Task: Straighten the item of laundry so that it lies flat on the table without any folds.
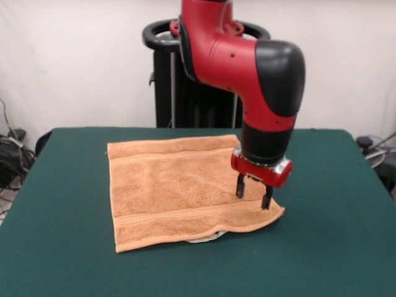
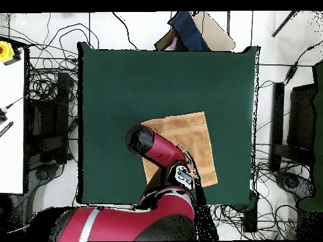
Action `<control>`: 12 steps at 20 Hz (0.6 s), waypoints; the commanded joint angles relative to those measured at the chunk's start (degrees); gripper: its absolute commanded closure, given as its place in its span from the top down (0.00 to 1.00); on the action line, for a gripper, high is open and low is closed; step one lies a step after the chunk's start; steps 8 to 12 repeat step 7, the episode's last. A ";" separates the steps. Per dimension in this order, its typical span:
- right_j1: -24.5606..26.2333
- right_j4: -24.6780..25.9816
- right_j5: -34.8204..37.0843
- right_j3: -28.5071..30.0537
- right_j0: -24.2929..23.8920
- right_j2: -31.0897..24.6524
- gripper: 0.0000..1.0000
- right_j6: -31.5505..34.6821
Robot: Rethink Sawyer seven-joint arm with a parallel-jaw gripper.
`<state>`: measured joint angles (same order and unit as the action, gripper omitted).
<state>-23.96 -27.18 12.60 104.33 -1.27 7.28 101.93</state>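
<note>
The orange-tan towel (image 1: 179, 185) lies spread on the dark green table (image 1: 62, 247), a little toward the robot's side. A woven band runs near its front edge, and a bit of white tag (image 1: 204, 238) peeks out from under that edge. My gripper (image 1: 253, 193) points straight down over the towel's front right corner. Its two fingers stand apart, with their tips at the cloth. That corner looks slightly raised and uneven. In the overhead view the towel (image 2: 192, 142) shows beside my arm (image 2: 154, 148), which hides the gripper and part of the cloth.
The black pedestal (image 1: 185, 93) stands behind the table's far edge. Bare green table (image 2: 126, 82) surrounds the towel. Cables (image 2: 50, 107) lie on the floor around the table, and a cardboard box (image 2: 189, 31) sits past one edge.
</note>
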 commanded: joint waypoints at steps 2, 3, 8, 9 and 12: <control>-14.47 7.83 11.71 3.72 0.09 12.36 1.00 4.52; -17.02 9.63 12.97 5.06 -1.03 12.87 1.00 3.03; -26.13 17.29 15.95 9.69 -8.21 12.04 1.00 -5.44; -26.13 17.29 15.95 9.69 -8.21 12.04 1.00 -5.44; -26.13 17.29 15.95 9.69 -8.21 12.04 1.00 -5.44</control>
